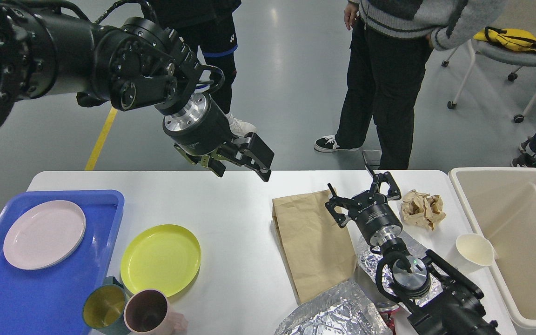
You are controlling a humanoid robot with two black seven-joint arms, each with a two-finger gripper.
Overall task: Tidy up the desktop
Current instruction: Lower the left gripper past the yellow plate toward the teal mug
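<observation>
The white desktop spans the view. On it lie a yellow plate, a flat brown paper bag, a crumpled brown paper ball, a paper cup, foil sheets, a teal cup and a pink cup. My left gripper hangs open and empty above the desk's far edge. My right gripper is open and empty over the bag's right side, left of the paper ball.
A blue tray at the left holds a pink plate. A beige bin stands at the right edge. Two people stand beyond the desk's far side. A chair with a yellow bag is at far right.
</observation>
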